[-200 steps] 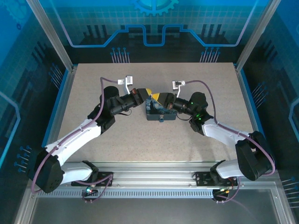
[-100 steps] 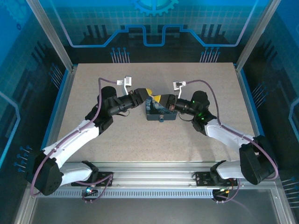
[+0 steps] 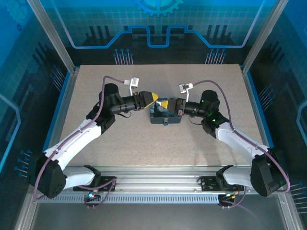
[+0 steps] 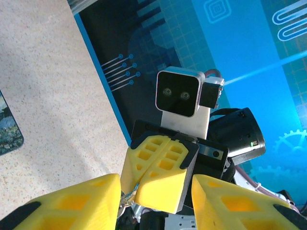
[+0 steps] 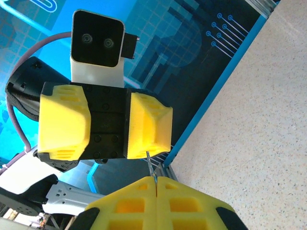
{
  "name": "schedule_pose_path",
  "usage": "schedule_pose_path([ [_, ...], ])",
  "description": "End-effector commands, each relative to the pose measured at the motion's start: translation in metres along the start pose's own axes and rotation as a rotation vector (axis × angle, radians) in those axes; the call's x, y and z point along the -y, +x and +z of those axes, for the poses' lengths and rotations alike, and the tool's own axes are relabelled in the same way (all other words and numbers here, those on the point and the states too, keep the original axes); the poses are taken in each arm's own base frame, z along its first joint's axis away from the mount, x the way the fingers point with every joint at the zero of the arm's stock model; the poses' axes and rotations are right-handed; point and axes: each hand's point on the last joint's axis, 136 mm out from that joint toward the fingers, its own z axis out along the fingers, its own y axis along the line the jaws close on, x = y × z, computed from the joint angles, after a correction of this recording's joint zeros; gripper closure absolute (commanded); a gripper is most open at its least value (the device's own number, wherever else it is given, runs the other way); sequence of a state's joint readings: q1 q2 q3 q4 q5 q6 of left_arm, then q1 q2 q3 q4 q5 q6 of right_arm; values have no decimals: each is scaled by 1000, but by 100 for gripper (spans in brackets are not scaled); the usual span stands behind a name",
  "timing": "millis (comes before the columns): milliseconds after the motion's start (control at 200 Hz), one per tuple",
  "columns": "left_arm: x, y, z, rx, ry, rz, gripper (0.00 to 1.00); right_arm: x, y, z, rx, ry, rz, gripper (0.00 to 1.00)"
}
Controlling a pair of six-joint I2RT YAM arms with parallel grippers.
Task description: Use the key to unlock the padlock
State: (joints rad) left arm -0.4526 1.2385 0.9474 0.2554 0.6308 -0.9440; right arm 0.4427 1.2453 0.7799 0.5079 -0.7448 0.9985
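Right now the two arms meet nose to nose above the dark-blue rectangular tin with the swirling starry print [image 3: 168,116], which sits in the middle of the speckled counter [image 3: 144,143]. The right claw [image 5: 156,182] has its yellow fingers pressed together. A thin grey metal key [image 5: 149,164] sticks out of the seam between them as a bare sliver, pointing at the opposite arm. The left claw [image 3: 153,98] stands spread, with nothing visibly held, tip to tip with the right one and close beside it.

At the tin's near edge sits a tiny blue padlock [image 3: 164,123], or what I take for one; it is too small to be sure. If so, the lock lies below the key and on its near side, toward the arm bases. The key's long axis seems to run across the counter, left to right, rather than toward the lock. The right arm, holding the key, looks the one placed to swing it down and around.
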Motion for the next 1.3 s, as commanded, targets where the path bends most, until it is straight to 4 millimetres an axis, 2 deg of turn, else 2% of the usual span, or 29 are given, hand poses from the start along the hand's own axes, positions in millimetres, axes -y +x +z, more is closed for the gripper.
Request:
schedule_pose_path([
  [0,8,4,3,-47,34,5,60,-16,-6,-2,-10,-36,-52,100],
  [105,6,6,6,-57,32,2,67,-18,-6,-3,-15,-42,-58,100],
  [345,6,11,13,-78,39,2,100,-18,-6,-4,-7,-32,-63,100],
  [420,5,12,13,-81,35,4,100,-18,-6,-5,-6,-30,-65,100],
  [455,4,12,13,-81,30,5,91,-18,-7,-5,-4,-27,-69,100],
  [505,0,12,11,-69,10,6,67,-16,-7,-6,-4,-19,-69,100],
  [550,-3,11,9,-50,-10,12,55,-15,-7,-7,-3,-10,-67,100],
  [630,-12,10,4,-15,-63,25,21,-10,-9,-12,3,14,-64,100],
  [645,-13,9,2,-7,-72,26,6,-10,-10,-13,6,17,-66,100],
  [660,-15,9,1,-2,-78,30,2,-8,-10,-14,8,24,-66,100],
  [800,-29,14,-6,13,-140,37,1,3,-16,-27,27,102,-85,100],
  [971,-48,29,-13,8,-207,79,1,27,-20,-47,41,270,-95,100],
  [1051,-56,39,-15,1,-237,124,1,45,-20,-58,52,367,-95,100],
  [1086,-61,43,-15,-4,-249,132,1,43,-30,-63,75,400,-119,100],
  [1296,-90,70,-10,12,-302,221,1,84,-48,-93,130,666,-148,100],
])
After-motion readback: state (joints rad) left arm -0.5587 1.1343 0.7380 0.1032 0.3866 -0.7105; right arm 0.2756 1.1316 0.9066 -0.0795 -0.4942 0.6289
